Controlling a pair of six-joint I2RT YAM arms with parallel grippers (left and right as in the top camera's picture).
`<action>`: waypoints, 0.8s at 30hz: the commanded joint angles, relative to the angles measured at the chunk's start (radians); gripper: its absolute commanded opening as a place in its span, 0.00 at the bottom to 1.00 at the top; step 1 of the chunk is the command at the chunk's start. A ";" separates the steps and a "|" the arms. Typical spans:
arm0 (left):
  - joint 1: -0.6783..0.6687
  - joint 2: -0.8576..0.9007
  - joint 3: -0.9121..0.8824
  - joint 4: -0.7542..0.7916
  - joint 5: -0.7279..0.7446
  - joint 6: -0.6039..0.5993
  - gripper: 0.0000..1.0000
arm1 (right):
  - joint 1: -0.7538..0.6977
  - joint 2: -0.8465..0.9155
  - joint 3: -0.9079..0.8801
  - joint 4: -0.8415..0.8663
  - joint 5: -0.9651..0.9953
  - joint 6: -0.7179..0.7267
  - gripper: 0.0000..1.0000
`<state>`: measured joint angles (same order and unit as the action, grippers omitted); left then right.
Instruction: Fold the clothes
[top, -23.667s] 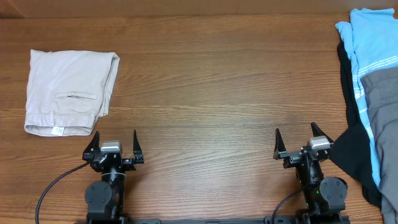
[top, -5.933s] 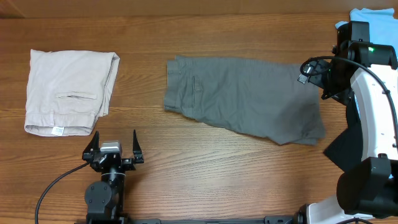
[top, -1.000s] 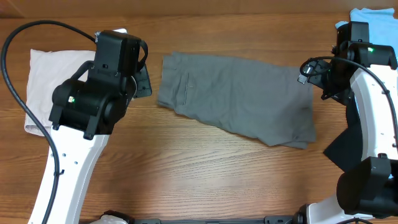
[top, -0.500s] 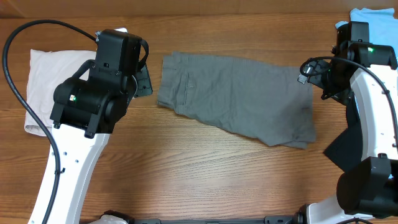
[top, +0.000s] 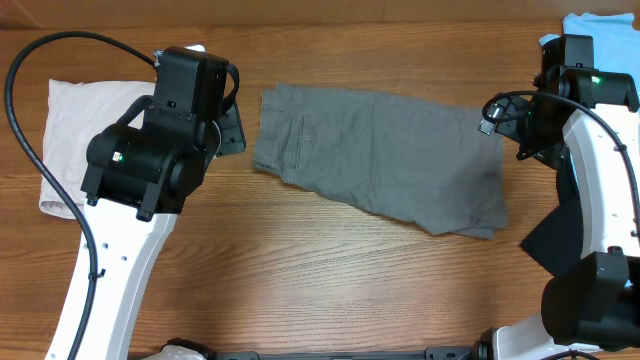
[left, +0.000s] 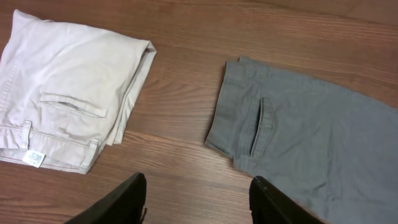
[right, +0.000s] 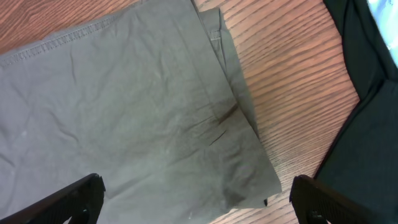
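The clothes, dark grey woven shorts (top: 380, 160), lie flat across the middle of the table, waistband to the left. Their slit welt pocket (left: 258, 124) shows in the left wrist view. My left gripper (left: 198, 186) hovers open over bare wood just left of the waistband, with nothing between its fingers. In the overhead view the left gripper (top: 232, 125) sits beside the shorts' left edge. My right gripper (right: 196, 199) stands wide open above the leg end of the grey shorts (right: 124, 112), holding nothing. From overhead the right gripper (top: 492, 115) is at the shorts' right end.
Folded pale beige shorts (left: 68, 118) with a white tag lie at the far left, partly under the left arm (top: 150, 160) in the overhead view. A dark garment (right: 360, 137) and a light-blue shirt (top: 590, 25) lie at the right edge.
The left arm has risen and moved across. The grey shorts and the right arm have also moved.
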<state>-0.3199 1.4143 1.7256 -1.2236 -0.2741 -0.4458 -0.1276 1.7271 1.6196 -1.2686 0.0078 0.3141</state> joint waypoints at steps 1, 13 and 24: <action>0.005 0.006 0.012 0.004 -0.014 -0.007 0.61 | 0.001 0.002 0.002 0.004 0.010 0.001 1.00; 0.005 0.006 0.012 0.005 -0.013 -0.007 0.77 | 0.001 0.002 0.002 0.004 0.010 0.001 1.00; 0.005 0.028 0.011 0.024 0.134 -0.008 0.72 | 0.001 0.002 0.002 0.004 0.010 0.001 1.00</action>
<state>-0.3199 1.4166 1.7256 -1.2091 -0.2264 -0.4461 -0.1276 1.7271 1.6196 -1.2690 0.0078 0.3141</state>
